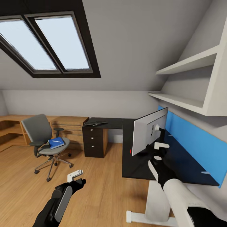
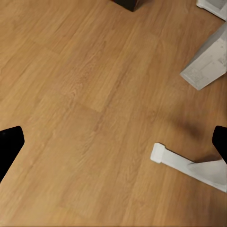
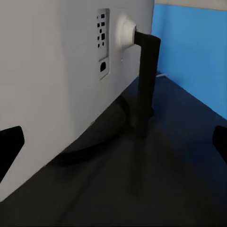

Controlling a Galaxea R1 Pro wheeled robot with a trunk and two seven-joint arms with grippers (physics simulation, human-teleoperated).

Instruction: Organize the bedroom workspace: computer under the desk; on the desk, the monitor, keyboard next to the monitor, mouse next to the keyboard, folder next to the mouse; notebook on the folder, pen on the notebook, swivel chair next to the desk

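- The right gripper (image 1: pixel 160 151), fingers spread, hovers just behind the monitor (image 1: pixel 148 134), which stands on the black desk (image 1: pixel 138 168) with its white back to the camera.
- The left gripper (image 1: pixel 77 177), jaws apart and empty, hangs over the wooden floor (image 1: pixel 101 189).
- Well apart, a blue folder (image 1: pixel 56 142) lies on the swivel chair (image 1: pixel 42 138).
- A keyboard (image 1: pixel 95 123) rests on the desk's far wing.

An attic room with pale sloped walls (image 1: pixel 132 47), a dark-framed skylight (image 1: pixel 47 44) letting in daylight, wood-plank floor (image 1: pixel 104 189), white wall shelves (image 1: pixel 192 63), a blue wall panel (image 1: pixel 195 145), and what looks like low wooden cabinets (image 1: pixel 67 126).
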